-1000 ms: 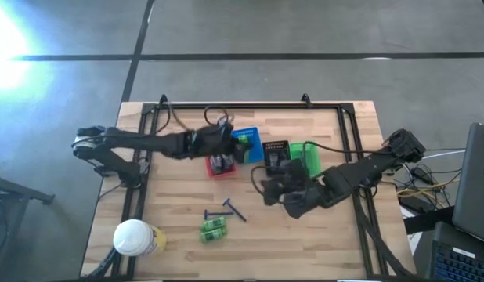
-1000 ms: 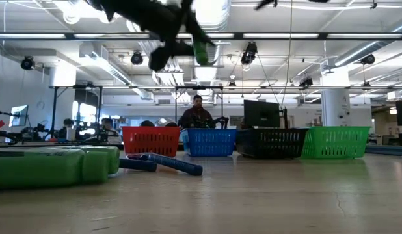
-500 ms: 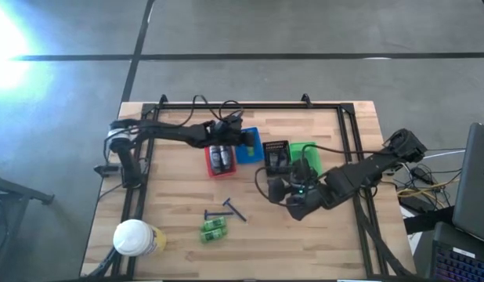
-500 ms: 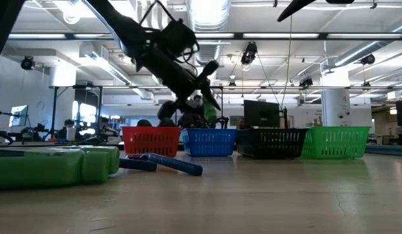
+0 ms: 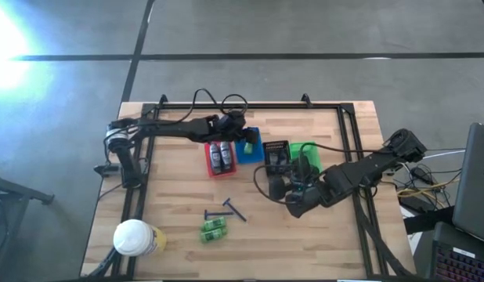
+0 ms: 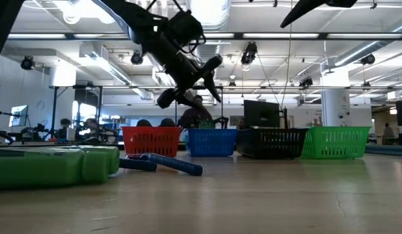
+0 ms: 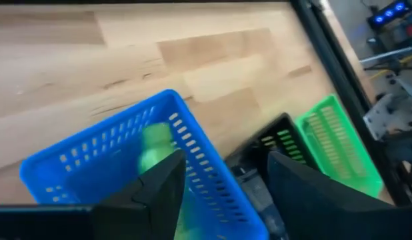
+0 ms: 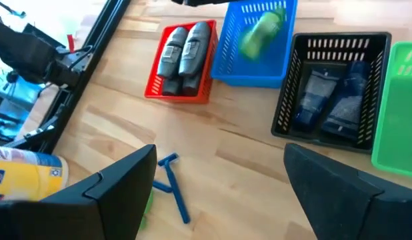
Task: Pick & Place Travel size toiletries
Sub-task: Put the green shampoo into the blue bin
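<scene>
My left gripper [image 7: 226, 193] is open and empty above the blue basket [image 7: 79, 157], also seen from above [image 5: 239, 131]. A small green bottle [image 8: 263, 27] shows blurred within the blue basket's walls [image 7: 156, 143]; I cannot tell whether it rests on the bottom. Two grey oval bottles [image 8: 183, 50] lie side by side in the red basket [image 5: 220, 158]. Two thin blue sticks [image 5: 226, 210] and green packets [image 5: 213, 229] lie flat on the table's near part. My right gripper [image 8: 219, 193] is open and empty above the table, near the black basket [image 5: 276, 153].
The black basket [image 8: 333, 93] holds dark blue packets; a green basket [image 5: 306, 154] stands to its right. A large yellowish container with a white lid [image 5: 135, 237] lies at the table's near left corner. A black frame rail [image 5: 226, 106] runs along the far edge.
My left gripper has moved a little toward the table's far right, over the blue basket, and come down. It has opened and let go of the green bottle, which has dropped into the blue basket. My right arm has barely shifted.
</scene>
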Available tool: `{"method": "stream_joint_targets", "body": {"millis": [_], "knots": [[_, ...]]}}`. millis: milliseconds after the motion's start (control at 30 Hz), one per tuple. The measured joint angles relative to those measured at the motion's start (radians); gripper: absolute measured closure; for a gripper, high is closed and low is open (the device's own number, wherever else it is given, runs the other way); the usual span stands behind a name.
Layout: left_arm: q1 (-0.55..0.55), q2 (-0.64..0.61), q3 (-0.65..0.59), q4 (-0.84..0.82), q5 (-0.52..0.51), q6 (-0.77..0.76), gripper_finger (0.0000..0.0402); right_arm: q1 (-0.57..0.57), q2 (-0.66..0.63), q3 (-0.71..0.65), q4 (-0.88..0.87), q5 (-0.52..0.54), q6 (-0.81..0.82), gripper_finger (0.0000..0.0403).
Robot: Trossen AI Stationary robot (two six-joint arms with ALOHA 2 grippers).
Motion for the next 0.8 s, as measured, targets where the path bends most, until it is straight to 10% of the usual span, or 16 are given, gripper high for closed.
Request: {"method": "stream_joint_targets", "body": {"millis": [400,800], "knots": [[-0.108,-0.169,-0.007,-0.100,0.079,0.258,0.0184,-0.077,-0.004,0.000,0.033,-0.100,-0.226,0.0089],[-0.502,-0.423,-0.172,-0.387,0.059,0.489,0.0184,-0.176,0.015,-0.002,0.190,-0.274,-0.477,0.0113]]}}
